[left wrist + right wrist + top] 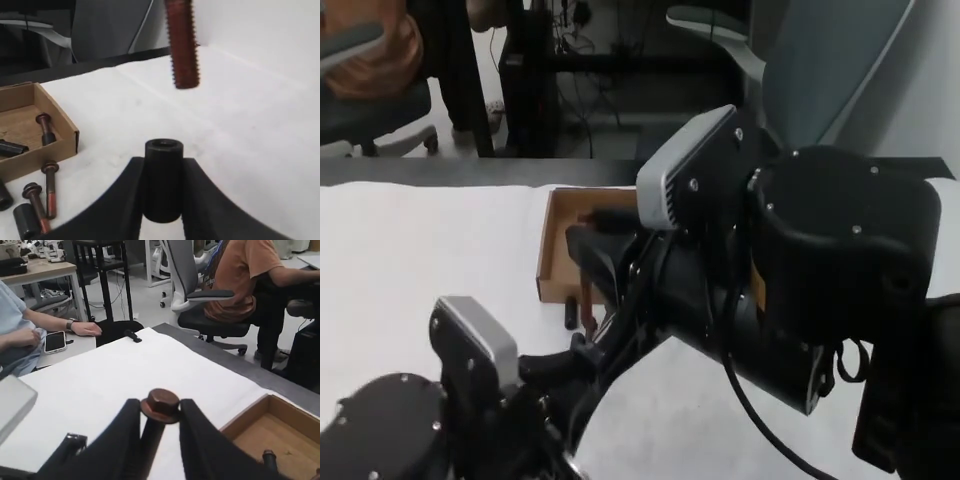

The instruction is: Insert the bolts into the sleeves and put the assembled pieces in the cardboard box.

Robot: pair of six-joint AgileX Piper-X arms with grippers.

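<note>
left gripper (163, 165) is clamped on a black sleeve (163, 187). the sleeve stands upright between the fingers, open end up. i cannot tell whether its base touches the white cloth (250, 130)

right gripper (160, 414) is closed on a rust-brown bolt (160, 403), pinched just under the head. from the left wrist i see its threaded end (184, 50) hanging above the sleeve, well clear of the mouth and not in the bore

box (57, 142): open cardboard, on the cloth toward the far side of the bench, left of the held sleeve. in the high view both arms cross in front of it and cover much of it. inside it lies a boxed bolt (44, 125) with a dark piece on its shank; i cannot tell whether that is a sleeve. a dark cylinder (11, 148) lies flat beside it

just near of the box, on the cloth, are two loose bolts (50, 182), side by side, and two loose sleeves (25, 221) next to them. all four are well apart from both grippers
</note>
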